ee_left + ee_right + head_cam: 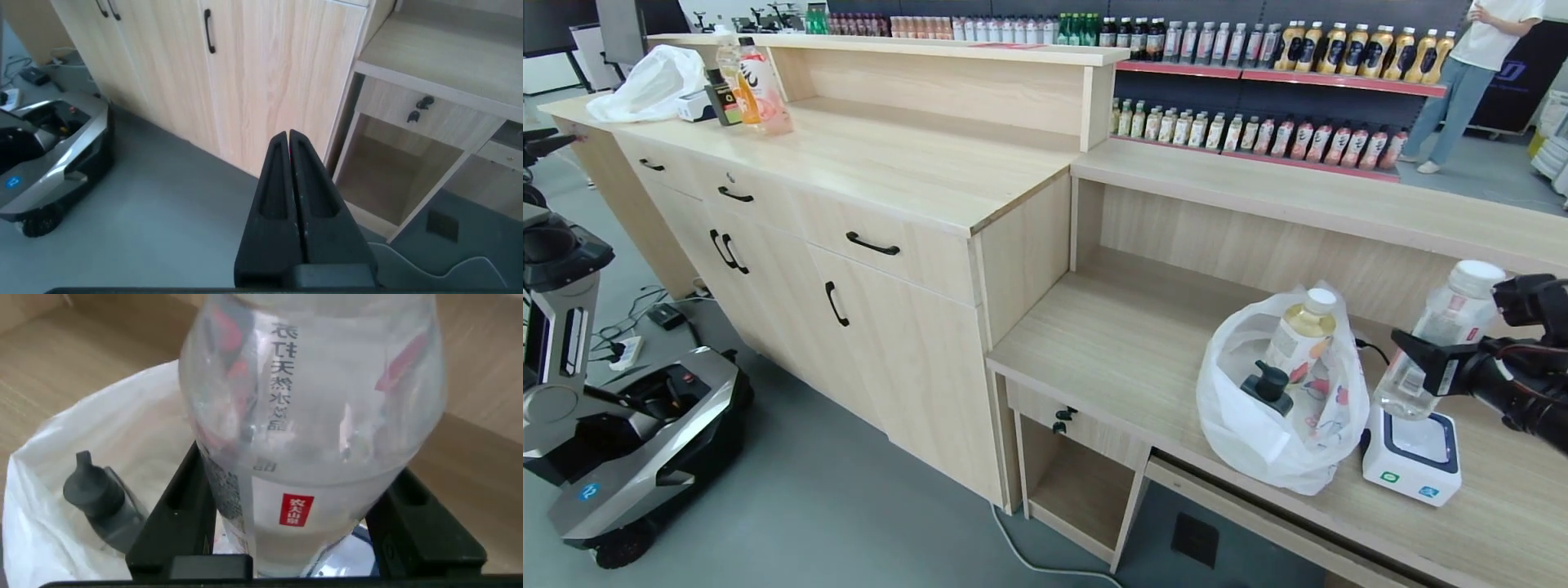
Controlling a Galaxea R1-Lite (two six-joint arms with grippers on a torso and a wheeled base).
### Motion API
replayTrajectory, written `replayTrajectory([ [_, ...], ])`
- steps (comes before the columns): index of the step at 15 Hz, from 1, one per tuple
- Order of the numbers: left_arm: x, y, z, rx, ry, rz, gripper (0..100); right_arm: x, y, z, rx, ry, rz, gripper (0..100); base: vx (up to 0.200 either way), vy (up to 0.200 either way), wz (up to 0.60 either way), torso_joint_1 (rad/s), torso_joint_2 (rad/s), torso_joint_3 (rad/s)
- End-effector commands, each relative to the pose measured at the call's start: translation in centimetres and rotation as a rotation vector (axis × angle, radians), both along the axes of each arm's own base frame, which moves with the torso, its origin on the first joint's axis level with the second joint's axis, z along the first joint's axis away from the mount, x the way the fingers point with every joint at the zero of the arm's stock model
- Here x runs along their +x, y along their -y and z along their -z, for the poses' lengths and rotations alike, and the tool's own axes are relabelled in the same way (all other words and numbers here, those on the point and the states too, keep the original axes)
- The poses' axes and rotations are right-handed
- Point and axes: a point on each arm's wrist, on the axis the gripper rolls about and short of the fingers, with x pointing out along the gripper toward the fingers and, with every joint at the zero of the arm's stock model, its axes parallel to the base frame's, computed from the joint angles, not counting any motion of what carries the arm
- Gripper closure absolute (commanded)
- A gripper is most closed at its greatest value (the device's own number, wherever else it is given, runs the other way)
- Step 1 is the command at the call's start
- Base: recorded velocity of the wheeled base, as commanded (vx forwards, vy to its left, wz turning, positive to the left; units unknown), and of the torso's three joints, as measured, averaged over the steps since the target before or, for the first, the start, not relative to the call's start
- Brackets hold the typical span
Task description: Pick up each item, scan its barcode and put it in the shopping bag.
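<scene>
Left gripper (289, 140), jaws pressed together, hangs above the grey floor (163, 184). Right gripper (1436, 363) is clamped on a clear, white-capped plastic water bottle (1444, 331), held just above a white box-shaped scanner (1411, 457). A white plastic shopping bag (1258, 437) stands beside the scanner on the light wooden counter (1127, 343).

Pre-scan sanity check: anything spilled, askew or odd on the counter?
Nothing stands out. The right pincer holds the clear bottle, tilted, over the scanner. The shopping bag stands open beside it, with a capped bottle and a pump dispenser inside. No spill on the counter.
</scene>
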Motion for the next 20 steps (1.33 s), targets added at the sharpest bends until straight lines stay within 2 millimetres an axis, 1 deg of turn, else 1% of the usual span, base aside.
replayTrajectory([
  [1,0.0,0.0,0.0,0.000,0.000,-0.001,100,1.7,-0.1,2.3,0.017,-0.049,-0.056,100,0.000,0.000,0.00,0.000,0.00,0.000],
  [3,0.0,0.0,0.0,0.000,0.000,-0.001,100,2.5,-0.7,2.9,0.015,-0.033,-0.104,100,0.000,0.000,0.00,0.000,0.00,0.000],
  [4,0.0,0.0,0.0,0.000,0.000,-0.001,100,3.2,-1.2,3.4,0.009,-0.007,-0.161,100,0.000,0.000,0.00,0.000,0.00,0.000],
  [6,0.0,0.0,0.0,0.000,0.000,-0.001,100,3.8,-1.8,4.3,0.001,-0.001,-0.195,100,0.000,0.000,0.00,0.000,0.00,0.000],
  [9,0.0,0.0,0.0,0.000,0.000,-0.001,100,4.8,-1.8,5.0,-0.003,0.012,-0.199,100,0.000,0.000,0.00,0.000,0.00,0.000],
  [10,0.0,0.0,0.0,0.000,0.000,-0.001,100,5.3,-1.9,5.6,0.001,-0.001,-0.207,100,0.000,0.000,0.00,0.000,0.00,0.000],
  [11,0.0,0.0,0.0,0.000,0.000,-0.001,100,5.3,-1.9,5.7,0.001,-0.001,-0.207,100,0.000,0.000,0.00,0.000,0.00,0.000],
  [15,0.0,0.0,0.0,0.000,0.000,-0.002,100,6.6,-2.1,7.3,0.000,0.003,-0.219,100,0.000,0.000,0.00,0.000,0.00,0.000],
  [20,0.0,0.0,0.0,0.000,0.000,-0.001,100,7.6,-2.6,8.3,0.000,0.003,-0.239,100,0.000,0.000,0.00,0.000,0.00,0.000],
])
